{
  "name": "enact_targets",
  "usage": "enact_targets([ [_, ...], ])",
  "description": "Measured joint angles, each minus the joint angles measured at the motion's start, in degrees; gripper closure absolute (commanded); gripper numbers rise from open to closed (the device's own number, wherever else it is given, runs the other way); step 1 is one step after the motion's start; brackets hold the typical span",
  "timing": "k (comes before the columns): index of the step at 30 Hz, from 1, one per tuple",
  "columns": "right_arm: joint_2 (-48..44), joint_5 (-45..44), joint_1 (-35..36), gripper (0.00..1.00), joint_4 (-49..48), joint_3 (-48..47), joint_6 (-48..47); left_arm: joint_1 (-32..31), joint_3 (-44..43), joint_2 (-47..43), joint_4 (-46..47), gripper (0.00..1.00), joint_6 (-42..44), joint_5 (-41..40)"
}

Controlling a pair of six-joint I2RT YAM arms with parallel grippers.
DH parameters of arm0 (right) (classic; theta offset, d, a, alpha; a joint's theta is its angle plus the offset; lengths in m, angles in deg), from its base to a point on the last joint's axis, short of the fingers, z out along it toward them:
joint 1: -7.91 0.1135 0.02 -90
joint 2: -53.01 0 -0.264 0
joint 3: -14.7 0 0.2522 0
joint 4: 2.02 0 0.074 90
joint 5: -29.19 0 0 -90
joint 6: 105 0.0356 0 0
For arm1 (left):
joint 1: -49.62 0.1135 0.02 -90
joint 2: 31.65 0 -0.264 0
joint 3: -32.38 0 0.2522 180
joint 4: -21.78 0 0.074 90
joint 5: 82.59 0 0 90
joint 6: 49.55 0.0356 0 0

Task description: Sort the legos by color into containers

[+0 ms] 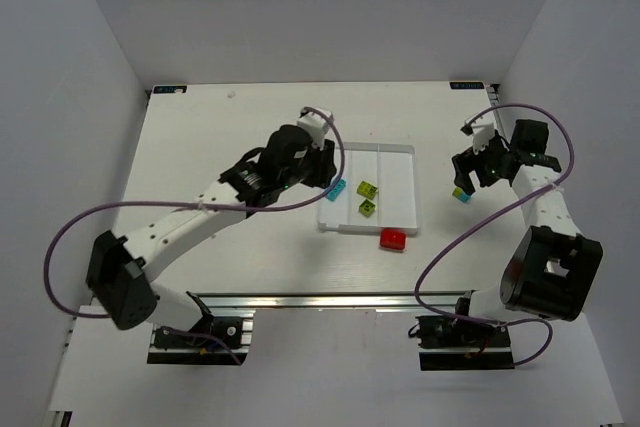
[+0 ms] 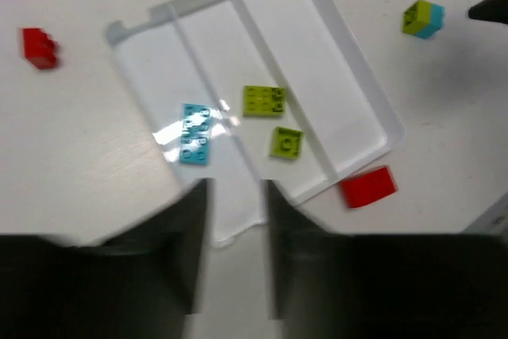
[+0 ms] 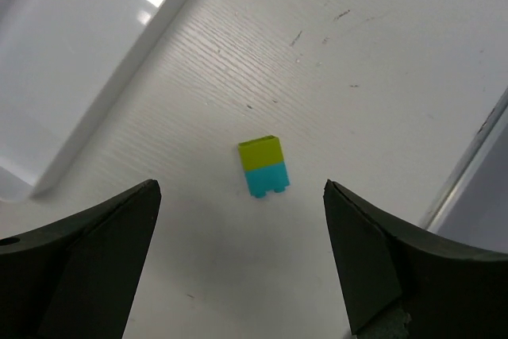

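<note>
A robotics laboratory test cell is shown. A white table [image 1: 250, 117] is closed in on the left, right and far sides by plain white panels [image 1: 60, 97], so that a bare, evenly lit booth is formed. An aluminium rail [image 1: 330, 300] is fixed along the near edge, and the left arm [image 1: 190, 222] and right arm [image 1: 545, 212] are mounted at its two ends. Purple cables [image 1: 60, 237] are looped loosely along both arms. Small blue tags [image 1: 167, 90] are stuck at the table's far corners. A white tray [image 1: 400, 152] and toy bricks [image 1: 392, 239] are laid out as test props.
</note>
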Motion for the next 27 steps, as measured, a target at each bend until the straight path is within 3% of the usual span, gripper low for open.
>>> enact_targets([
  [3, 1.92, -0.61, -0.02, 0.11, 2.73, -1.53, -9.81, 0.94, 7.8, -8.26, 1.11, 0.17, 3.58, -3.5],
  [8, 9.73, 0.02, -0.04, 0.15, 8.44, -6.29, -19.26, 1.09, 15.28, -13.27, -0.33, 0.1, 8.07, -10.54],
  [14, 20.31, 0.44, -0.15, 0.18, 13.57, -14.14, -24.11, 1.05, 18.45, -17.05, 0.46, 0.08, 11.17, -16.92],
  [27, 21.33, -1.11, -1.88, 0.18, 13.77, -9.92, -27.08, 1.05, 18.45, -17.22, 1.22, 0.08, 12.59, -19.26],
])
